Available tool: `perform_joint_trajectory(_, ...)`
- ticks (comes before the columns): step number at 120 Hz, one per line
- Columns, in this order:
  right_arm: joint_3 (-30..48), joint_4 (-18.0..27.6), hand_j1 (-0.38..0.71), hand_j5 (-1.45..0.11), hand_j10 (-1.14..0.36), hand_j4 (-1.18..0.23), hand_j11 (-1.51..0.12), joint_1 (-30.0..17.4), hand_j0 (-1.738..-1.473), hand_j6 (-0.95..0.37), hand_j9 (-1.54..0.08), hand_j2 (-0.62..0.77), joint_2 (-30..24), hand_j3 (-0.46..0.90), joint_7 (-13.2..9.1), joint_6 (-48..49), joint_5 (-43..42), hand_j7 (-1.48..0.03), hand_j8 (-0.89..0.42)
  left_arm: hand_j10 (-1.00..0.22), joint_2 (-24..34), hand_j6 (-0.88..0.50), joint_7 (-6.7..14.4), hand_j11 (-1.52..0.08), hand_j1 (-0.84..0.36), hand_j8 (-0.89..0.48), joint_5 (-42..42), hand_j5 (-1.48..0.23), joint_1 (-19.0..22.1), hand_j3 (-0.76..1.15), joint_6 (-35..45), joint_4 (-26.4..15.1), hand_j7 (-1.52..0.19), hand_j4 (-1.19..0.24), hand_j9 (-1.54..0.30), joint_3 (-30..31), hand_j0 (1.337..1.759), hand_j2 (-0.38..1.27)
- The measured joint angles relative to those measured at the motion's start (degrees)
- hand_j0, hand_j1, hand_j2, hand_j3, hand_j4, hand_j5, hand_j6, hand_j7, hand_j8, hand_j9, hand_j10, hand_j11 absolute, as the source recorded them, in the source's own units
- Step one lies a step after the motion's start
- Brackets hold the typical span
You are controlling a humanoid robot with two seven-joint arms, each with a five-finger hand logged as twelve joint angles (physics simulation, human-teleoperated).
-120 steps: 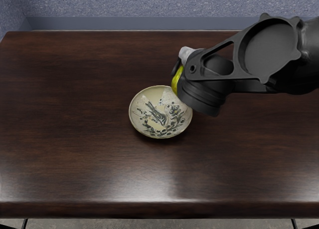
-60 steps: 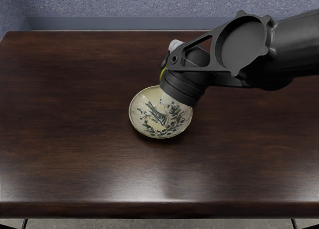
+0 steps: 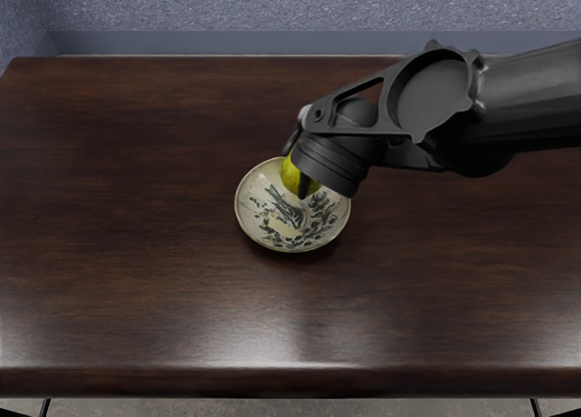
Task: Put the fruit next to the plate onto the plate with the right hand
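Right hand point(image 3: 313, 153): almost wholly hidden behind its own black wrist cuff point(image 3: 332, 164), which points down-left toward the camera. Grip state cannot be told from this angle; only the dark edge of the hand shows left of the cuff

Right arm point(image 3: 522, 94): enters from the right edge, black, slants across the far right part of the table. Large round joint housing point(image 3: 431, 88) sits just behind the cuff, flat disc face turned up

Fruit point(image 3: 291, 175): yellow-green, only a small curved part showing, just below and left of the cuff. Kind of fruit not clear. It lies within the outline of the plate, at its far right side, close against the hidden hand. Whether it rests on the plate surface or hangs just above it cannot be told; whether the hand touches it, likewise

Plate point(image 3: 243, 210): small, round, cream-coloured with dark brushed markings, shallow raised rim. Sits near the table's middle, a little right of centre. Its far right rim is covered by the cuff and the fruit; the rest is in plain sight

Table point(image 3: 127, 263): dark glossy wood, front edge near the bottom of the view

Behind: blue-grey speckled wall point(image 3: 182, 4) with a darker strip along its base
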Motion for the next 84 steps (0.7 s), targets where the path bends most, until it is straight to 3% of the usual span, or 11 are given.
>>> perform_joint_trajectory(16, 0.2, -0.6, -0.01, -0.5, -0.33, -0.35, -0.5, 0.2, -1.658, -0.25, -0.5, 0.19, 0.0, 0.0, -0.1, 0.2, 0.0, -0.47, -0.21, 0.0, 0.0, 0.0, 0.0, 0.0, 0.35, 0.0, 0.0, 0.0, 0.0, 0.0, 0.0, 0.0, 0.0, 0.0, 0.0, 0.0, 1.658, 0.0)
perform_joint_trajectory(32, 0.6, -0.7, -0.16, -0.28, -0.19, -0.2, -0.28, 0.6, -1.658, -0.15, -0.28, 0.09, 0.0, 0.0, -0.1, 0.2, 0.0, -0.27, -0.12, 0.0, 0.0, 0.0, 0.0, 0.0, 0.35, 0.0, 0.0, 0.0, 0.0, 0.0, 0.0, 0.0, 0.0, 0.0, 0.0, 0.0, 1.658, 0.0)
perform_joint_trajectory(58, 3.7, 1.2, -0.26, -0.12, -0.08, -0.09, -0.12, 0.5, -1.658, -0.07, -0.12, 0.03, 0.0, 0.0, -0.1, -0.6, 0.0, -0.12, -0.06, 0.0, 0.0, 0.0, 0.0, 0.0, 0.35, 0.0, 0.0, 0.0, 0.0, 0.0, 0.0, 0.0, 0.0, 0.0, 0.0, 0.0, 1.658, 0.0)
perform_joint_trajectory(84, 12.5, 9.7, -0.3, -0.07, -0.05, -0.05, -0.07, -2.7, -1.658, -0.04, -0.07, 0.01, -2.6, 0.0, -0.1, -5.4, 0.0, -0.07, -0.04, 0.0, 0.0, 0.0, 0.0, 0.0, 0.35, 0.0, 0.0, 0.0, 0.0, 0.0, 0.0, 0.0, 0.0, 0.0, 0.0, 0.0, 1.658, 0.0)
